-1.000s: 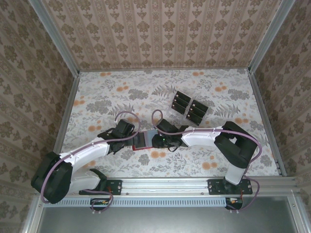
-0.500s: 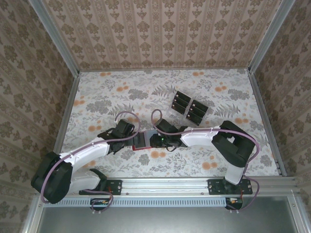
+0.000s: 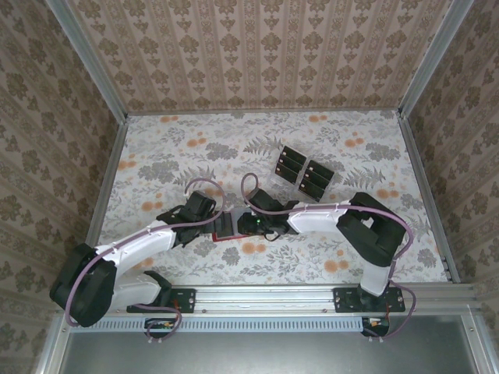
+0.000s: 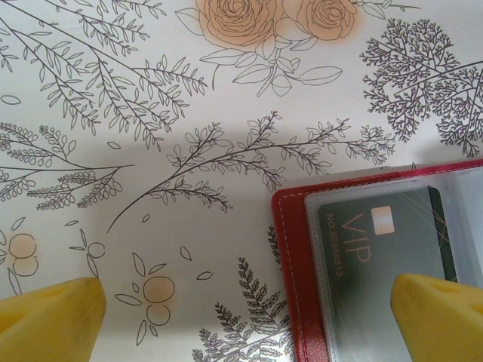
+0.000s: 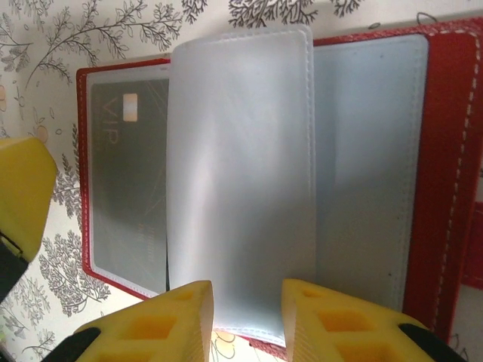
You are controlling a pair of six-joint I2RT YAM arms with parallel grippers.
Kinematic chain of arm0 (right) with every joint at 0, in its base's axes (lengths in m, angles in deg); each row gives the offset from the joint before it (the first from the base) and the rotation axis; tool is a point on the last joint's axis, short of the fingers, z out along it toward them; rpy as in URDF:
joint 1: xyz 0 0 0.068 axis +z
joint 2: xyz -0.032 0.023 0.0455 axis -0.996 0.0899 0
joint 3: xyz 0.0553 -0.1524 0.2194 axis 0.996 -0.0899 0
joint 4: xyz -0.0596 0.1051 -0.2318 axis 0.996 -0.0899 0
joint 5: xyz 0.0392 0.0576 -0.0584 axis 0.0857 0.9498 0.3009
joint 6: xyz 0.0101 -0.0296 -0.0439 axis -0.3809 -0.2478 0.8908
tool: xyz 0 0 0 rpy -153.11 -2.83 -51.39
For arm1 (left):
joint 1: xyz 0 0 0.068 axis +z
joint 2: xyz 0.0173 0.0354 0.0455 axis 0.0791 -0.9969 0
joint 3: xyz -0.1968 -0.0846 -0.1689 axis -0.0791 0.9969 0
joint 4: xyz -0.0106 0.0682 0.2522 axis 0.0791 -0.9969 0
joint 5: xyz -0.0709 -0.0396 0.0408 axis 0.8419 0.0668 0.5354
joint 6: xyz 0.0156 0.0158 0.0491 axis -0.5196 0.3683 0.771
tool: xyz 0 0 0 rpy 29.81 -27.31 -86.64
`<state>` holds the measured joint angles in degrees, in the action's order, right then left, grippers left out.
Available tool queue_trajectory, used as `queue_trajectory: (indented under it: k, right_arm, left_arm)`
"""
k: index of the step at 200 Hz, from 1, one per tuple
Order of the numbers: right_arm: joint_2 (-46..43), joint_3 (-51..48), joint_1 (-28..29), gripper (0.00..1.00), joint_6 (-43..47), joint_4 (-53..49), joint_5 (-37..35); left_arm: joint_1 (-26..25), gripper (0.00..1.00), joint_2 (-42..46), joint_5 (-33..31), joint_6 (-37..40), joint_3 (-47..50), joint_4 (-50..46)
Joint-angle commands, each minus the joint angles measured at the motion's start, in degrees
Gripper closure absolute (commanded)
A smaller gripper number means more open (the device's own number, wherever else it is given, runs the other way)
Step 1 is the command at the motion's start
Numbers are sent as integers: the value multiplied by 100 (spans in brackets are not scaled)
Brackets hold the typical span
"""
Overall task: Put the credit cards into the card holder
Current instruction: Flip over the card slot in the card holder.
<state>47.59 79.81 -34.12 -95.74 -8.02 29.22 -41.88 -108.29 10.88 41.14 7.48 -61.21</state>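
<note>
While both arms reach inward from the near edge of a flower-printed table (image 3: 179, 152), the card holder (image 3: 231, 238) lies open between their wrists, just near of the table's middle. It is a red wallet with clear inner sleeves. The left gripper (image 4: 243, 320) hangs low over the wallet's left end with its yellow fingertips (image 4: 45, 317) spread as wide as they go and nothing between them. One fingertip is over bare cloth, and the other is above the sleeve that holds a dark grey card marked VIP (image 4: 377, 241). From the right, the right gripper (image 5: 247, 320) comes in over the wallet's near edge, its fingers (image 5: 162, 320) drawn close with a narrow gap left between them. A loose clear sleeve (image 5: 241, 181) stands up from the wallet's spine, and its lower edge shows in that gap. No finger can be seen pinching it, and whether either one touches it cannot be told. The right half of the wallet shows another clear pocket against the red lining. The remaining credit cards (image 3: 291, 164) sit in two dark side-by-side rows, well apart from the wallet, farther back and to the right. Patterned wallpaper (image 3: 249, 54) lines the enclosure on the far, left and right sides.
</note>
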Motion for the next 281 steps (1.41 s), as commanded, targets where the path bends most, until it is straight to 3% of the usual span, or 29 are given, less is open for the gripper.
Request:
queue_trajectory:
  k: [1, 45, 88, 148, 195, 281]
  right_arm:
    - [249, 273, -36, 70, -18, 27, 204]
    - [465, 504, -35, 71, -19, 226, 472]
    - [103, 554, -144, 70, 220, 149, 418]
    - [-273, 703, -396, 66, 841, -571, 94]
    - [100, 1162, -397, 63, 1260, -1053, -20]
    - [726, 1287, -320, 68, 954, -861, 210]
  left_arm:
    - [25, 0, 2, 69, -6, 60, 35]
    - [30, 0, 65, 38, -22, 67, -31]
    - [25, 0, 223, -12, -68, 116, -120]
    - [19, 0, 208, 0, -98, 106, -139]
    - [10, 0, 119, 6, -70, 88, -140]
    - [3, 0, 416, 60, -57, 257, -204]
